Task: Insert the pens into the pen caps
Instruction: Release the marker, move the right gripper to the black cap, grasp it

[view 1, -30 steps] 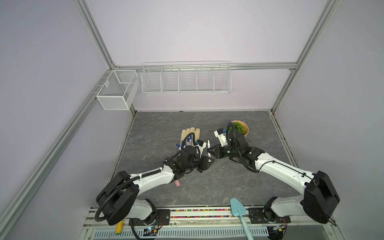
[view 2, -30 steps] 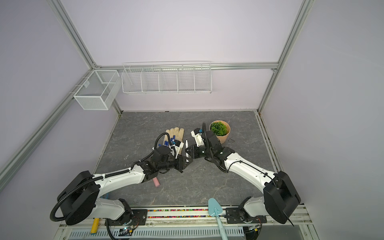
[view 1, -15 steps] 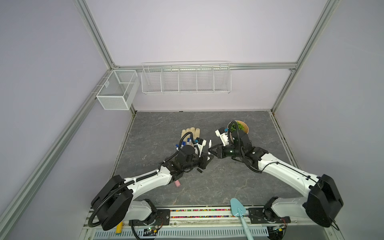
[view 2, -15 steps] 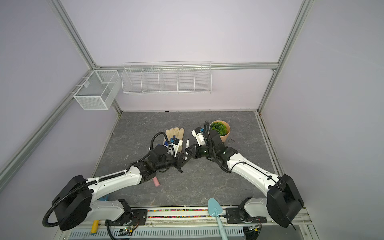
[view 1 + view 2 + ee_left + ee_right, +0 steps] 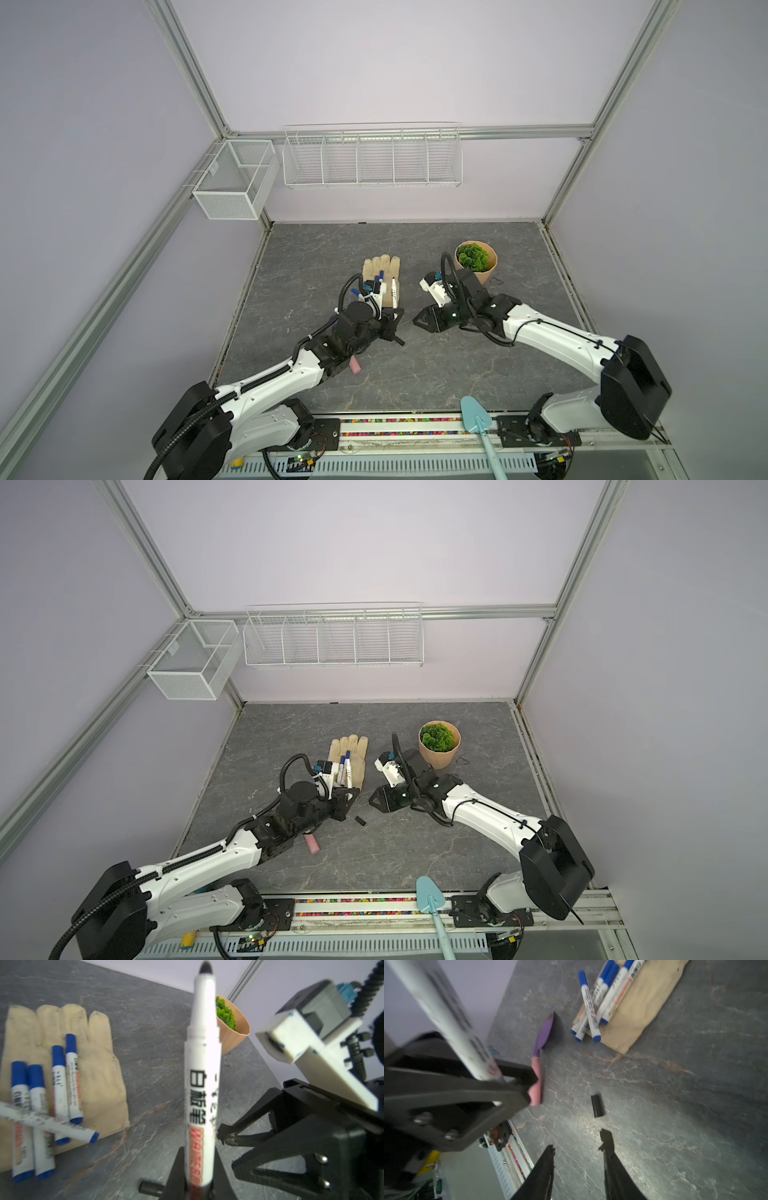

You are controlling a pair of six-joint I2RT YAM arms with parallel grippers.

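My left gripper (image 5: 198, 1159) is shut on a white pen (image 5: 202, 1064) whose bare black tip points away from it. A short black pen cap (image 5: 360, 821) lies loose on the grey table between the two grippers, also in the right wrist view (image 5: 597, 1105). My right gripper (image 5: 577, 1142) stands open and empty just above the table, a little to the right of the cap (image 5: 374, 802). Several white pens with blue caps (image 5: 60, 1084) lie on a beige glove (image 5: 382, 266) behind my left gripper (image 5: 390, 322).
A purple trowel with a pink handle (image 5: 542, 1043) lies beside my left arm. A potted green plant (image 5: 476, 262) stands behind my right arm. A teal trowel (image 5: 478, 424) rests at the front edge. A wire basket (image 5: 372, 158) and a mesh box (image 5: 232, 183) hang on the walls.
The left gripper stayed shut on the pen. The right gripper opened and moved a little toward the front, while the left one drew back to the left, so the two grippers are apart, and the black cap lies on the table.
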